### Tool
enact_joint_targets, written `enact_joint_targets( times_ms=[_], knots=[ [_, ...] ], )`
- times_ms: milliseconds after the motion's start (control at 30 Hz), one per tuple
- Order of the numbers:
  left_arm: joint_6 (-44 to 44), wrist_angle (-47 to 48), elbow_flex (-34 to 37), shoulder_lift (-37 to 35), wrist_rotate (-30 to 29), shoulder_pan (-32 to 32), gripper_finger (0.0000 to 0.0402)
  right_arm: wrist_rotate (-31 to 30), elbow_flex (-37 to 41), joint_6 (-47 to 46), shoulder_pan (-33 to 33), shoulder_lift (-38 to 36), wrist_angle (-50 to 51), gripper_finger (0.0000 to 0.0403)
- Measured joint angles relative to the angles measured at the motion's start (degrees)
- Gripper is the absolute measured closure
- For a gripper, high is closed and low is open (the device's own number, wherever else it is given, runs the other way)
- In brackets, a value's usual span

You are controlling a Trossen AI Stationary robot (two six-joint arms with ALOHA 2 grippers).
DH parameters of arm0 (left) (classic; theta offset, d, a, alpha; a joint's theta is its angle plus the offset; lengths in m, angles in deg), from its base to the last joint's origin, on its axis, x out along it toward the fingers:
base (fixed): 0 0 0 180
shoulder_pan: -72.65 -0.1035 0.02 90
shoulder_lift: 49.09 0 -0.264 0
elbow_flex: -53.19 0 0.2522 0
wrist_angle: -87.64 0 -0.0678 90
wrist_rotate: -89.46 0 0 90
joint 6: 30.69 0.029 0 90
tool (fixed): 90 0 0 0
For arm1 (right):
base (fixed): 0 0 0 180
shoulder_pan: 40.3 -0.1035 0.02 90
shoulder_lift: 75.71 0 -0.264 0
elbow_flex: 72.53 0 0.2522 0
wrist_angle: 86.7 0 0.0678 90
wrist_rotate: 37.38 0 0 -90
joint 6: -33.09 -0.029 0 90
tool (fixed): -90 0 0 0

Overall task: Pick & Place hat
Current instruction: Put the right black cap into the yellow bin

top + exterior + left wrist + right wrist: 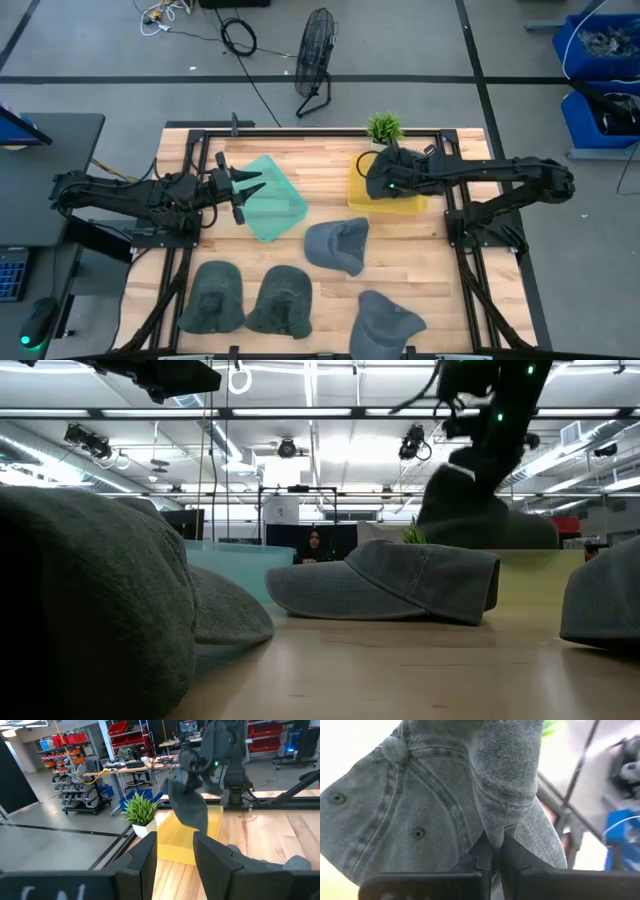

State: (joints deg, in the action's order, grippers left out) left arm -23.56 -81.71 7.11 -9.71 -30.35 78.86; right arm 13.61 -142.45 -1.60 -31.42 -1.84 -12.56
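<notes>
**Right gripper holds hat over yellow bin**

Right gripper point(494, 854) is clenched on a fold of the hat point(445, 795), pinching the fabric between its fingertips. The hat hangs crumpled from the fingers, above the yellow bin point(400, 203) at the table's point(440, 270) far side, beside the small plant point(384, 127). Hat: grey-green denim cap, stitched panels, eyelets, top button visible. Left gripper point(243, 192) waits with fingers spread over the teal bin point(278, 205).
</notes>
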Motion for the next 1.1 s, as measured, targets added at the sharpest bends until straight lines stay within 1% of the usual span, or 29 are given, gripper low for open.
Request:
enact_joint_targets(
  times_ms=[167,233,333,433,600,800,867,1000,1033,1100],
  knots=[
    [0.0,0.0,0.0,0.0,0.0,0.0,0.0271,7.5,6.1,5.3,2.1,0.0,-9.7,0.0388],
    [0.0,0.1,0.0,0.0,0.0,0.0,0.0271,8.6,8.0,7.6,2.6,0.0,-12.4,0.0387],
    [0.0,0.2,0.0,0.0,0.0,0.0,0.0271,8.8,9.4,8.4,3.0,0.0,-13.3,0.0379],
    [0.0,0.3,0.0,0.0,0.0,0.0,0.0271,9.8,9.7,8.4,3.5,0.0,-13.2,0.0359],
    [0.1,0.3,0.0,0.0,0.0,0.0,0.0271,10.1,9.7,10.5,4.1,0.0,-13.3,0.0312],
    [0.1,0.3,0.0,0.0,0.0,0.0,0.0271,10.3,5.7,15.0,4.1,0.0,-11.8,0.0263],
    [0.1,0.3,0.0,0.0,0.0,0.0,0.0271,11.9,2.9,16.4,3.9,0.0,-11.1,0.0253],
    [0.1,0.4,0.0,0.0,0.0,0.0,0.0271,17.8,-3.6,17.1,3.2,0.0,-9.0,0.0250],
    [0.1,0.4,0.0,0.0,0.0,0.0,0.0271,18.5,-4.8,17.5,2.9,0.0,-8.7,0.0252],
    [0.0,0.5,0.0,0.0,0.0,0.0,0.0271,17.8,-5.9,20.4,2.6,0.0,-8.8,0.0258]
  ],
)
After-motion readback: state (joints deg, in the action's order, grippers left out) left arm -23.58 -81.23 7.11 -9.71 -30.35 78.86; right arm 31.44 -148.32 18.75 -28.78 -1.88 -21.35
